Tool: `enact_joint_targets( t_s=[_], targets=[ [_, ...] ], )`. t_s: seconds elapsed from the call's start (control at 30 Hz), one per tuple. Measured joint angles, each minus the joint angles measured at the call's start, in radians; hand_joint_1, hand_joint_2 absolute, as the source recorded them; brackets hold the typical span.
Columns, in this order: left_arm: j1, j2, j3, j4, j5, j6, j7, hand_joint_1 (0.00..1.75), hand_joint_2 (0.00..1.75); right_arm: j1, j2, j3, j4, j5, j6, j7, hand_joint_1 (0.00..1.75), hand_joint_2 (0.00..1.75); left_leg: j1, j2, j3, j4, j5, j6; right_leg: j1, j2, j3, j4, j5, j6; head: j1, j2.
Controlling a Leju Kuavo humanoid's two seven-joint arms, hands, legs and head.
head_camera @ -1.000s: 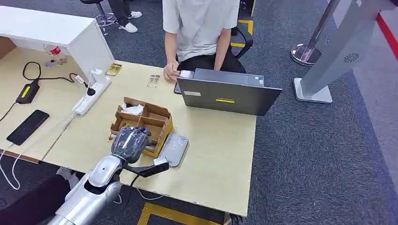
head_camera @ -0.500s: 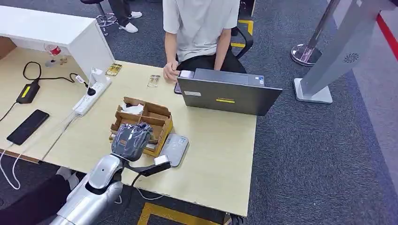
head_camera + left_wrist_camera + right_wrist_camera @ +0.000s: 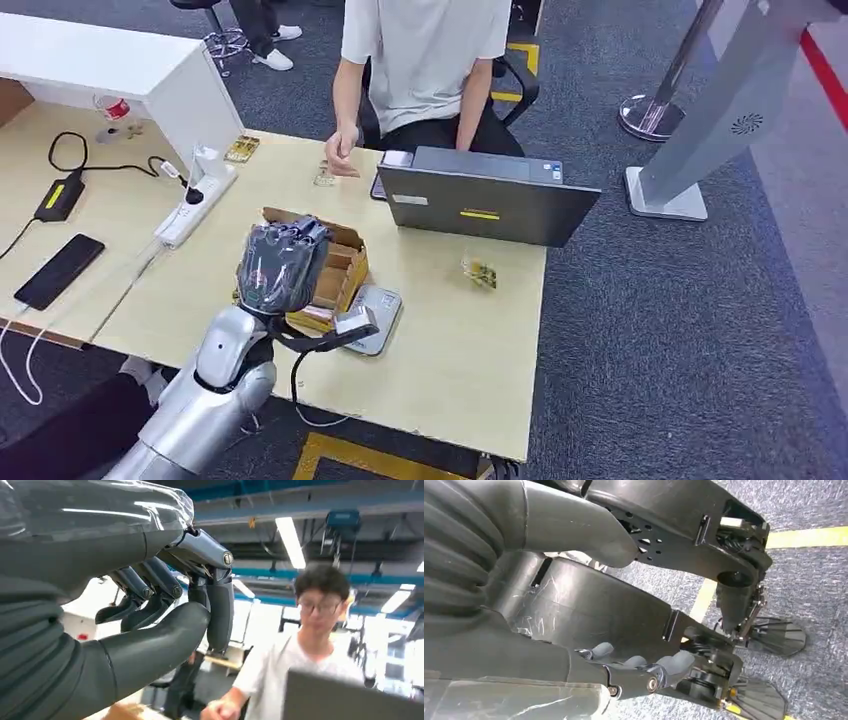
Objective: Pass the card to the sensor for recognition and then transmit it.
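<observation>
While your left hand point(image 3: 281, 262) hung raised above cardboard box point(image 3: 335, 262), fingers point(image 3: 220, 611) curled, empty. Card point(image 3: 482, 272) flew over bench point(image 3: 455, 340) near laptop point(image 3: 487, 206). Right hand point(image 3: 634, 670) loosely spread, empty.

1 laptop point(image 3: 487, 205); 1 cardboard box point(image 3: 330, 262); 1 sensor point(image 3: 372, 318); 1 phone point(image 3: 59, 270); 1 power strip point(image 3: 195, 203); people

Grey carpet point(image 3: 660, 320) under a wooden table point(image 3: 470, 350), white desk point(image 3: 100, 55) beyond.
</observation>
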Motion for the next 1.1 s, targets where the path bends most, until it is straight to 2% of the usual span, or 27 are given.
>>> enact_joint_targets(
  t_s=[0.1,0.2,0.27,0.3,0.47,0.6,0.7,0.83,0.97,1.1],
  targets=[
    [-0.038,-0.026,0.000,0.004,-0.019,0.054,0.000,1.75,1.75,-0.001,-0.003,0.000,0.000,0.015,0.011,0.002,0.00,1.75,0.000,-0.001,0.000,0.002,0.001,0.001,0.000,0.000,-0.001,0.000,0.000,0.000,-0.001,0.000],
    [-0.156,-0.077,0.000,0.070,-0.069,0.048,0.040,1.75,1.75,-0.017,-0.001,0.001,0.000,0.025,0.021,0.007,0.00,1.75,0.000,-0.005,-0.002,0.001,0.003,0.003,0.000,-0.006,0.000,0.000,0.001,0.001,0.001,0.000],
    [-0.210,-0.103,0.000,0.108,-0.071,0.046,0.045,1.75,1.75,-0.028,0.006,0.001,0.000,0.025,0.021,0.015,0.00,1.75,0.000,-0.002,-0.002,0.001,0.003,0.003,0.000,-0.004,0.000,0.000,0.002,0.002,0.001,0.000],
    [-0.226,-0.114,0.000,0.124,-0.066,0.047,0.045,0.00,1.75,-0.031,0.009,0.001,0.000,0.025,0.020,0.017,0.00,1.75,0.000,-0.002,-0.002,0.001,0.003,0.003,0.000,-0.002,0.000,0.000,0.003,0.002,0.001,0.000],
    [-0.251,-0.127,0.000,0.180,-0.019,0.050,0.030,0.00,1.75,-0.043,0.020,0.001,0.001,0.020,0.019,0.042,0.00,1.75,0.000,-0.002,-0.002,0.001,0.003,0.003,0.000,-0.002,0.000,0.000,0.003,0.002,0.001,0.000],
    [-0.236,-0.106,0.003,0.220,0.038,0.076,-0.002,0.00,1.75,-0.048,0.025,0.001,0.002,0.014,0.016,0.053,0.00,1.75,0.000,-0.002,-0.002,0.001,0.002,0.003,0.000,-0.002,0.000,0.000,0.002,0.002,0.001,0.000],
    [-0.181,-0.077,0.020,0.222,0.066,0.111,-0.039,0.00,1.75,-0.046,0.026,0.001,0.003,0.005,0.002,0.049,0.00,1.75,0.000,-0.001,-0.002,0.000,0.002,0.002,0.000,-0.001,0.000,0.000,0.001,0.002,0.001,0.000],
    [-0.044,-0.028,0.054,0.190,0.078,0.142,-0.098,0.00,1.75,-0.041,0.025,0.001,0.006,-0.001,0.001,0.040,0.00,1.75,0.000,-0.001,-0.002,0.000,0.001,0.001,0.000,-0.001,-0.001,0.000,0.000,0.000,0.000,0.000],
    [0.094,0.009,0.119,0.096,0.049,0.146,-0.208,0.00,1.75,-0.037,0.019,0.001,0.008,0.000,-0.003,0.026,0.00,1.75,0.000,-0.001,-0.002,0.000,0.000,0.000,0.000,-0.001,-0.001,0.000,-0.002,0.000,0.000,0.000],
    [0.204,0.014,0.226,0.012,0.027,0.146,-0.351,0.00,1.75,-0.036,0.015,0.001,0.008,0.003,-0.012,0.013,0.00,1.75,0.000,-0.001,-0.002,0.000,-0.001,0.001,0.000,-0.001,-0.001,0.000,-0.002,0.001,0.000,0.000]
  ],
)
